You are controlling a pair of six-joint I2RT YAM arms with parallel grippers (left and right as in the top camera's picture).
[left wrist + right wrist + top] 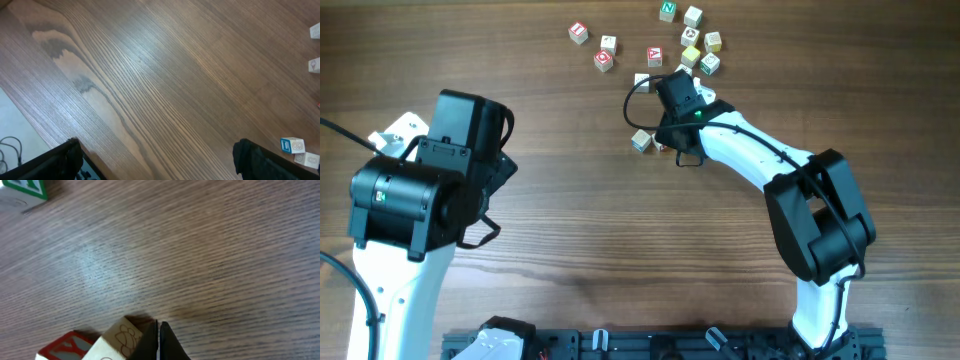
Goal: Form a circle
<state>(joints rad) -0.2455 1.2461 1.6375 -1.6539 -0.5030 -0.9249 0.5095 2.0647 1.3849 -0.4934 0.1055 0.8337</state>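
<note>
Up top-centre of table (570, 250), overhead: R arm (750, 155) stretches to clump of letter cubes (641, 141), which sits just below a looser scatter of cubes (691, 37). L arm (410, 200) is well apart at left.

L wrist: left gripper (157, 159) spread wide, nothing btwn fingers, only bare wood.

R wrist: right gripper (159, 341) pinched closed, holding nothing, tips just beside pale cube (120, 337). Red-letter cube (65, 349) is next to that.
</note>
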